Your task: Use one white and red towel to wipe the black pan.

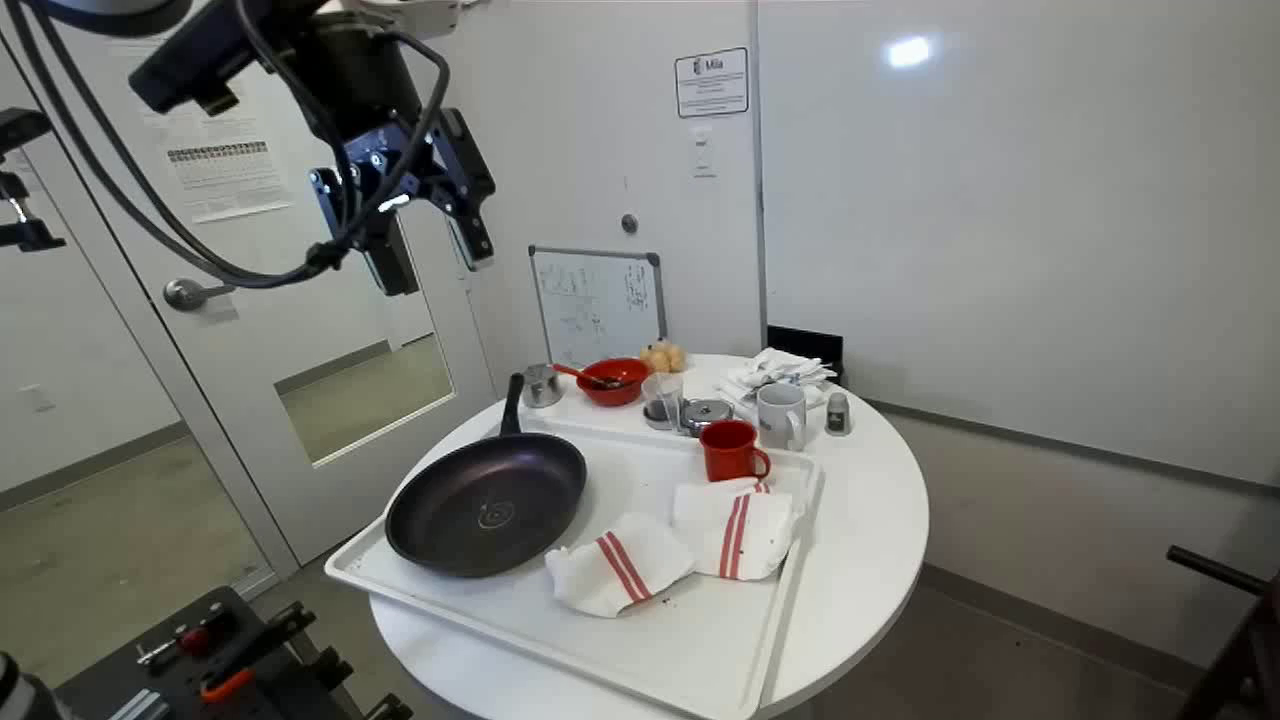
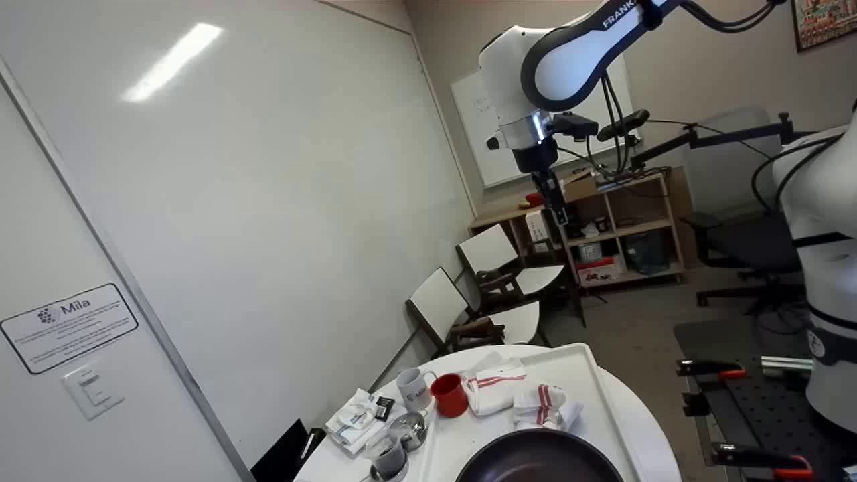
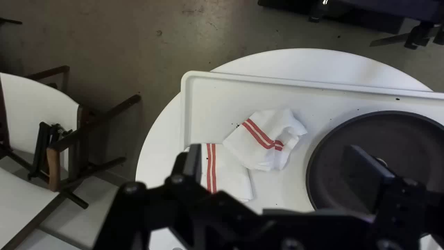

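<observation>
High above pan (image 1: 487, 505) and towels (image 1: 622, 564), jaws wide apart.

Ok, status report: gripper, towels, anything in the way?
Gripper open, empty, up in the air. White and red towel lying beside black pan on tray. Red mug close by second towel, might crowd a grasp there.

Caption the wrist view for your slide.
Beyond the open tool: two red-striped towels and a black pan on a white tray.
</observation>
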Motion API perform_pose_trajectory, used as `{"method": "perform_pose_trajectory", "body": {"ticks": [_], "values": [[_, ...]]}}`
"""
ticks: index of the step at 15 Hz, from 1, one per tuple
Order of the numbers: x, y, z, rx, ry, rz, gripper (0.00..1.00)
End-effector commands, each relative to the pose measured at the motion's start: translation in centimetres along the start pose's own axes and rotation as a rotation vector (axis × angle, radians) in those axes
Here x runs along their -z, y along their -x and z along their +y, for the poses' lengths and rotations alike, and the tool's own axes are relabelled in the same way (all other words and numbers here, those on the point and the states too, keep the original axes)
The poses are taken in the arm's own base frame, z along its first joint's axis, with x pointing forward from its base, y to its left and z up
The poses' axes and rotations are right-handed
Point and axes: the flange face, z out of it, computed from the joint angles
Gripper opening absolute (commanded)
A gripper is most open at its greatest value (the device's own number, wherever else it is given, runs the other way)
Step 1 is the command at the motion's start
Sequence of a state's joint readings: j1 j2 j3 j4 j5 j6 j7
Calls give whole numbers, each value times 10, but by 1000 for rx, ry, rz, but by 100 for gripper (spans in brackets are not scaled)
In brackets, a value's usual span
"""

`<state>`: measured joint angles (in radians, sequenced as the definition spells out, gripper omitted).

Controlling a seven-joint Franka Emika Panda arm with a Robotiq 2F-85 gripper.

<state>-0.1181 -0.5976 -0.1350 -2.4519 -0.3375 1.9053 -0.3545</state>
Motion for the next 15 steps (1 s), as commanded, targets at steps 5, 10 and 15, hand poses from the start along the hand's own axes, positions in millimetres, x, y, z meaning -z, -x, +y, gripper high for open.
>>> {"method": "perform_pose_trajectory", "body": {"ticks": [5,10,15], "values": [[1,0,0,0,-1,-1,100],[-1,-2,2,2,-3,5,100],[-15,-29,13,-15,-3,111,100]]}}
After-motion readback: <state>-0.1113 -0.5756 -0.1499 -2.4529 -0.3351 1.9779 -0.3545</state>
